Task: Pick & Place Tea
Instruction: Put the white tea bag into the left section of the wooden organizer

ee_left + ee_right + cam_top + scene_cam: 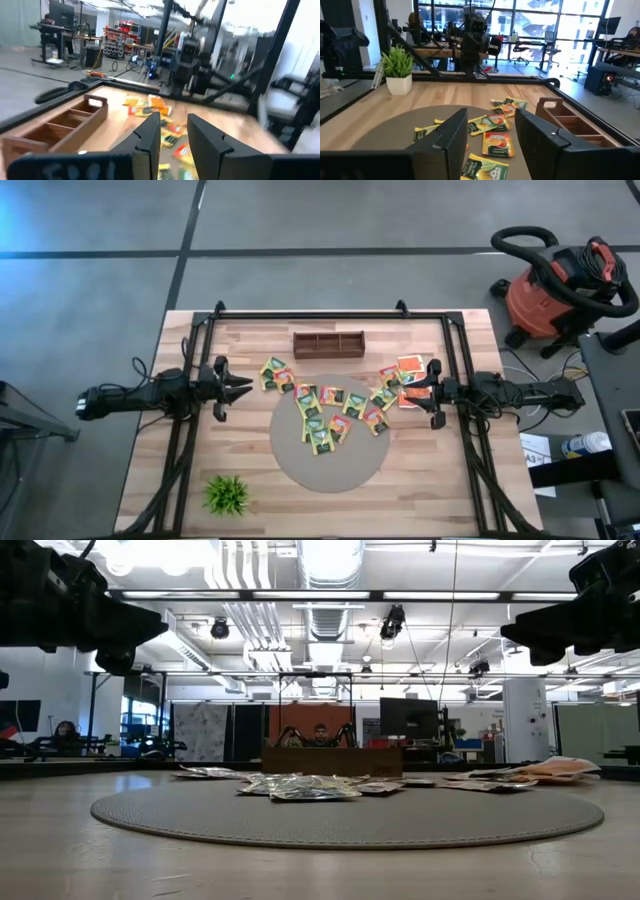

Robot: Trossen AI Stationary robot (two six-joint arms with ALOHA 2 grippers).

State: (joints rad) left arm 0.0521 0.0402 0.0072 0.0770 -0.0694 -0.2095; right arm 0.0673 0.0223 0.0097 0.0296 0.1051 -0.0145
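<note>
My right claw (431,392) is hanging part-open and empty above flat yellow-green paper tea sachets (330,418); overlapping, two might lift together in a later grasp.

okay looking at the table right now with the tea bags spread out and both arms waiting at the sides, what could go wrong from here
1. The tea sachets overlap in a loose pile on the round mat, so a pinch could lift two at once or slide off a flat one.
2. Sachets near the right hand lie off the mat; a sweep there might push them toward the table edge.
3. The wooden tray has narrow compartments; a drop from the left hand, now empty and open, could miss.
</note>
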